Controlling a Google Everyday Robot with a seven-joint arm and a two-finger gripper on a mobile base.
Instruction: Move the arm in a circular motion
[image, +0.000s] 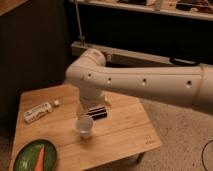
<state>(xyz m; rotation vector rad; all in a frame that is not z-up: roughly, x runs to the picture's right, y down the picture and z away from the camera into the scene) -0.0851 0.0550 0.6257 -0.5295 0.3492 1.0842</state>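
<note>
Cream-white robot arm of thick tubular segments (145, 82) enters from the right edge and runs left, passing above the small white paper cup (84, 126). It bends at a rounded elbow up-left of the cup, then drops toward it. Small dark dots run along the long segment.

Pale gripper (95, 103) is at the arm's low end, just behind the cup and well above the tabletop. It's mostly masked by the wrist, but open.

The cup stands upright, mouth up, on the light slatted wooden table (130, 135). A small black rectangular block (98, 113) lies just behind-right of the cup, under the gripper end; contact with the gripper can't be told.

A white bottle on its side (37, 112) is well left of the cup, with a small white cap (56, 103) near its end. A round green plate (22, 157) sits front-left of the cup, with an orange carrot (41, 154) lying on it. Speckled floor (175, 125) shows to the right of the cup, past the table edge.
</note>
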